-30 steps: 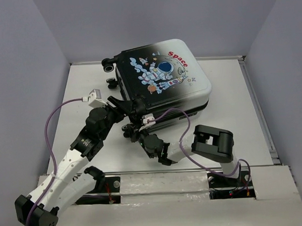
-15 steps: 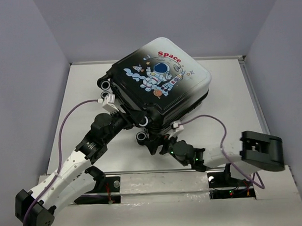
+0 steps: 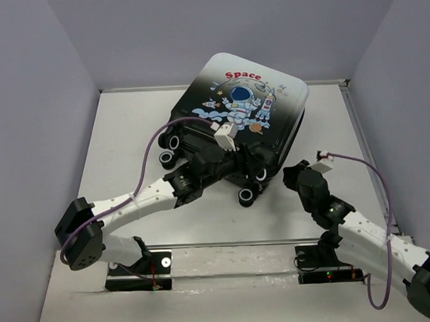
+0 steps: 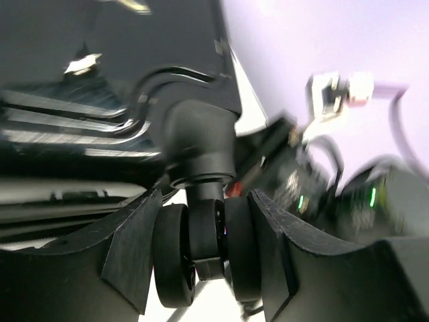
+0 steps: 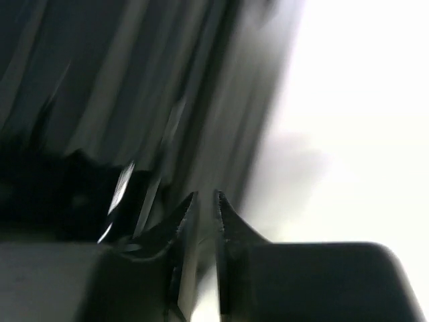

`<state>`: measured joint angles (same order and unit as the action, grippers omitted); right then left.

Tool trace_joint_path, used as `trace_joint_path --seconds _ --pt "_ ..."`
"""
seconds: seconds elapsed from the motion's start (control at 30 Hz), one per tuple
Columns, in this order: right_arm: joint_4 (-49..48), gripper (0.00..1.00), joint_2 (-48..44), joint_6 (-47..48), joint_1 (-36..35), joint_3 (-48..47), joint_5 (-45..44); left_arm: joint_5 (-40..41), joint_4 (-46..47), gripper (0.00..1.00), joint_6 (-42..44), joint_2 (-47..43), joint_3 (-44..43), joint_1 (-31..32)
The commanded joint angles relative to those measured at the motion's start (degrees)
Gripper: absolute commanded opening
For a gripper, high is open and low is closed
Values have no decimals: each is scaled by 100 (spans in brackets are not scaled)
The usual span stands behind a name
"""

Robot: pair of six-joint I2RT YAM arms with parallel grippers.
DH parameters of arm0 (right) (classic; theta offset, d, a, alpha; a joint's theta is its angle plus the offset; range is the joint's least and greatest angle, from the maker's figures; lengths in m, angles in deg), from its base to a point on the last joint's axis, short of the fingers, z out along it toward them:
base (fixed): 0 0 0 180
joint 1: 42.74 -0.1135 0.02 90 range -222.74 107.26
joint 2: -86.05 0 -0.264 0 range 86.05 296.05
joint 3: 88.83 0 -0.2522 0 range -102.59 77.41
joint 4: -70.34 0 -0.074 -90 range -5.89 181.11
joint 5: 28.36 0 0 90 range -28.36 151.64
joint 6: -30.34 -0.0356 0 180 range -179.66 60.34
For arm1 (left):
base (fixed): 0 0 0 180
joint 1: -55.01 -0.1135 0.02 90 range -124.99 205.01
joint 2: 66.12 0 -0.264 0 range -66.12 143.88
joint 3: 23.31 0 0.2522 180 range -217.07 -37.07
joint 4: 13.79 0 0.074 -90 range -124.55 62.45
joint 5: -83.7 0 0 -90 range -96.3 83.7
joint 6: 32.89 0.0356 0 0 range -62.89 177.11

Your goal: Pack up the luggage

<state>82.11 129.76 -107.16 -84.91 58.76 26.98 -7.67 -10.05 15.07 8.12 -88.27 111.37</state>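
The luggage (image 3: pixel 249 96), a closed hard-shell suitcase with the astronaut and red "Space", lies flat on the table, picture side facing up, wheels toward me. My left gripper (image 3: pixel 252 167) reaches to the top of its near right corner and is shut on one black double wheel (image 4: pixel 201 251), a finger on each side. The dark shell (image 4: pixel 100 67) fills the upper left of the left wrist view. My right gripper (image 3: pixel 295 176) is beside the suitcase's right near corner. Its fingers are shut with a thin gap and hold nothing (image 5: pixel 204 198), close to the dark shell (image 5: pixel 134 80).
Other black wheels show at the suitcase's near left (image 3: pixel 173 143) and near bottom (image 3: pixel 246 196). A purple cable (image 3: pixel 148 170) loops over the left arm. Grey walls enclose the white table (image 3: pixel 122 136) on three sides.
The suitcase has been turned in about the same place. The left gripper has moved right onto an upper wheel. The right arm has swung out to the right.
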Motion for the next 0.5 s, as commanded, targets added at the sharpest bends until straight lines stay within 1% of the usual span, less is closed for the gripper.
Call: trace_joint_path --seconds 0.0,0.03,0.07,0.1,0.13,0.2,0.23,0.27,0.3,0.37,0.4,0.47 --pt "551 24 -240 1127 1382 -287 659 -145 -157 69 1108 -110 -898 279" --pt "552 29 -161 1234 1596 -323 792 73 -646 77 1563 -207 -1022 297" --pt "552 31 -160 1322 1781 -384 898 75 -947 83 1768 -321 -1154 297" --pt "560 33 -21 1453 2035 -472 1108 771 -1280 90 1970 -609 -1364 288" --pt "526 38 76 1507 2125 -490 1267 1379 -1788 93 2346 -969 -1410 279" --pt "499 41 156 1543 2178 -525 1338 1936 -2354 94 2455 -1401 -1419 157" --pt "481 44 182 1560 2230 -551 1373 2173 -2687 94 2420 -1629 -1245 -148" --pt "473 45 209 1578 2231 -569 1443 2202 -2821 95 2359 -1893 -1104 -369" --pt "455 46 244 1586 2231 -578 1487 2193 -2961 95 2298 -2391 -798 -632" --pt "411 52 244 1578 2231 -578 1602 2036 -3286 95 2244 -2790 -498 -1247" --pt "402 54 209 1578 2231 -569 1698 1957 -3375 96 2375 -2983 -261 -1868" --pt "376 56 156 1551 2231 -560 1804 1851 -3681 97 2568 -2898 -145 -2425"
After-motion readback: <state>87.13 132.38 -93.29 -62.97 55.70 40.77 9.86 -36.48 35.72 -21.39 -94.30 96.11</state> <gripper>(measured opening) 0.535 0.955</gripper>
